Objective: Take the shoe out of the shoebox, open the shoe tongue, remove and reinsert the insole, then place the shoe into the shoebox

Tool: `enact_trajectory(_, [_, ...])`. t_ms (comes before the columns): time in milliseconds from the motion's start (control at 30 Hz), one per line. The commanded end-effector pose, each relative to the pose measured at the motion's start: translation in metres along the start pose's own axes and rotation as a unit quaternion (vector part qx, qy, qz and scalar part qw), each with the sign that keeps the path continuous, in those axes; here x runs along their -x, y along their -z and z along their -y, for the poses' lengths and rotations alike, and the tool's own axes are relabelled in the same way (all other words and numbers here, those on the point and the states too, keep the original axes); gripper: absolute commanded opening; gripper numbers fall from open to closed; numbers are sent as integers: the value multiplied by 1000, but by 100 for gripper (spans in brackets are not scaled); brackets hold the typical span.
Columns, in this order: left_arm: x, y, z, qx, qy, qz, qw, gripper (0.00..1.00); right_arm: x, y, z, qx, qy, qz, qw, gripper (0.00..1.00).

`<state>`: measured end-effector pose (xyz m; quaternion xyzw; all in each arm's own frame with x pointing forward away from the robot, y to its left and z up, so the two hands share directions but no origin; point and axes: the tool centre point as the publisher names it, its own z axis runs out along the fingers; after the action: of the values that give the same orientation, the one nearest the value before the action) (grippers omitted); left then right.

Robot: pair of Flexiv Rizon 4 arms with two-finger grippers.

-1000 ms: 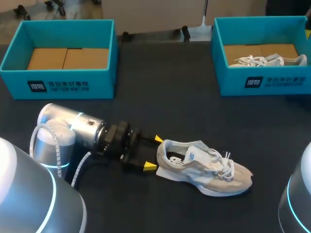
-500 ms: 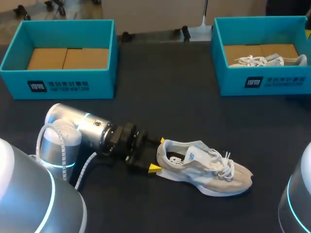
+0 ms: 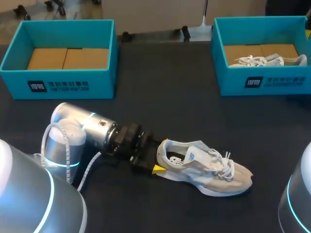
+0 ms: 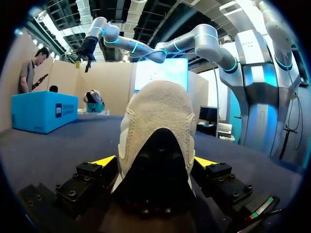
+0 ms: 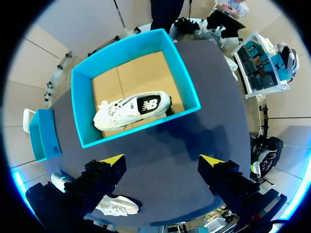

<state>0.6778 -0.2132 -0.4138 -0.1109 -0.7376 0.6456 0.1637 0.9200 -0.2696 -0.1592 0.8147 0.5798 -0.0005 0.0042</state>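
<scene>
Beige shoe (image 3: 206,171) rests on its sole on the dark table (image 3: 165,107), nearer the robot than both boxes, toe pointing to the right. Left gripper (image 4: 155,162) lies low at the heel. Its fingers are spread, one on each side of the heel and close against it; firm contact cannot be confirmed. Right gripper (image 5: 161,160) hangs high above the table, fingers spread wide with nothing between them. Right shoebox (image 3: 262,85) contains a white shoe (image 3: 269,60). Left shoebox (image 3: 58,85) shows a cardboard floor.
</scene>
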Motion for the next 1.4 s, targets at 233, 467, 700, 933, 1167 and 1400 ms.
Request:
enact_trajectory(233, [3,-10,-3,3,0,-5,1000,100,0,0,0,0,0,0,1000,100])
enact_trajectory(467, [4,-15,-4,4,0,-5,1000,100,0,0,0,0,0,0,1000,100])
enact_trajectory(700, [2,-21,-5,10,-4,1,1000,100,0,0,0,0,0,0,1000,100])
enact_trajectory(933, [3,-26,-5,0,2,-2,1000,100,0,0,0,0,0,0,1000,100])
enact_trajectory(1167, [3,-32,-8,4,3,-7,1000,100,0,0,0,0,0,0,1000,100])
enact_trajectory(1400, [0,-28,-6,-3,-5,4,1000,0,0,0,0,0,0,0,1000,100])
